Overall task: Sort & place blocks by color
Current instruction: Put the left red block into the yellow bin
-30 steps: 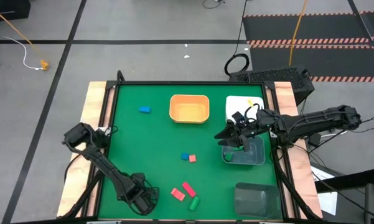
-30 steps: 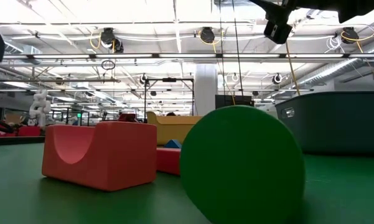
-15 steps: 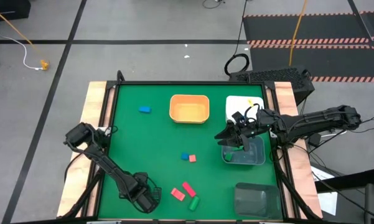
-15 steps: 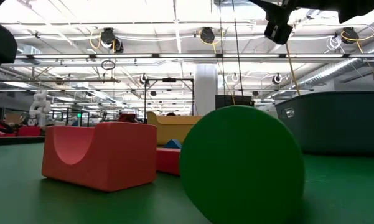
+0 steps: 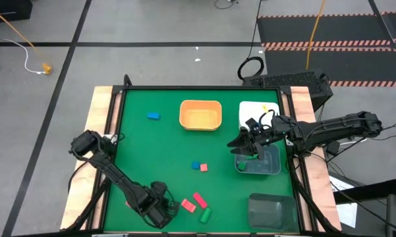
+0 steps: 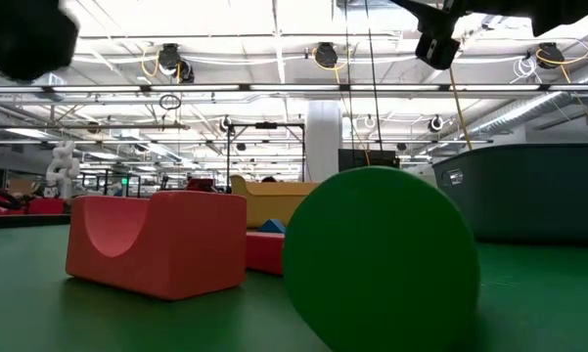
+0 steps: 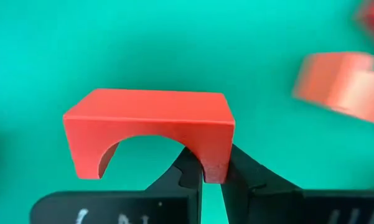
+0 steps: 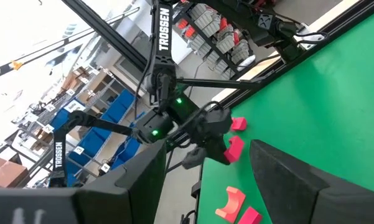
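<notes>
Left gripper (image 5: 159, 209) sits low at the desk's (image 5: 158, 145) near edge, clamped on a red arch block (image 7: 150, 133); the wrist view shows the fingertips (image 7: 193, 177) pinching one leg of the arch, which is clear of the green surface. Arch block: flat top, semicircular cut-out underneath, uniform red. Just beside it lie a red notched block (image 5: 188, 205), a red bar (image 5: 199, 199) and a green cylinder (image 5: 205, 214), clustered close together. Small blue (image 5: 195, 166) and pink (image 5: 203, 168) cubes lie touching near the desk's centre; another blue block (image 5: 153, 116) lies far-left of the orange bin (image 5: 200, 114). Right gripper (image 5: 245, 146) hovers over the clear grey bin (image 5: 258, 162), fingers spread, empty.
</notes>
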